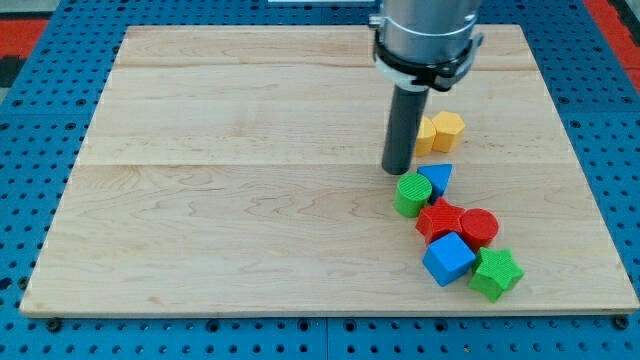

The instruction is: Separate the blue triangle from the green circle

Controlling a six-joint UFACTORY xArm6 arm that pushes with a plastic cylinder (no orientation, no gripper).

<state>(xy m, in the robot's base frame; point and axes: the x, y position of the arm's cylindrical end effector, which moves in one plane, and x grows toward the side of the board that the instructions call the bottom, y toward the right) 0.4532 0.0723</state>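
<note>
The tip (397, 170) was seen on the tabletop (230, 200), just above the green circle (410, 194), with the blue triangle (438, 179) touching that circle at its right. No jaws were fitted, so no opening could be told.

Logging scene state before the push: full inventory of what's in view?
wooden board: 1, light wood, fills most of view
pegboard: 1, blue, around the board
yellow blocks: 2, touching, right of rod
green circle: 1, below my tip
blue triangle: 1, touching the circle's right
red blocks: 2, below those
blue cube: 1, lower right
green star: 1, right of cube
my tip: 1, dark rod end, just above the green circle
</note>
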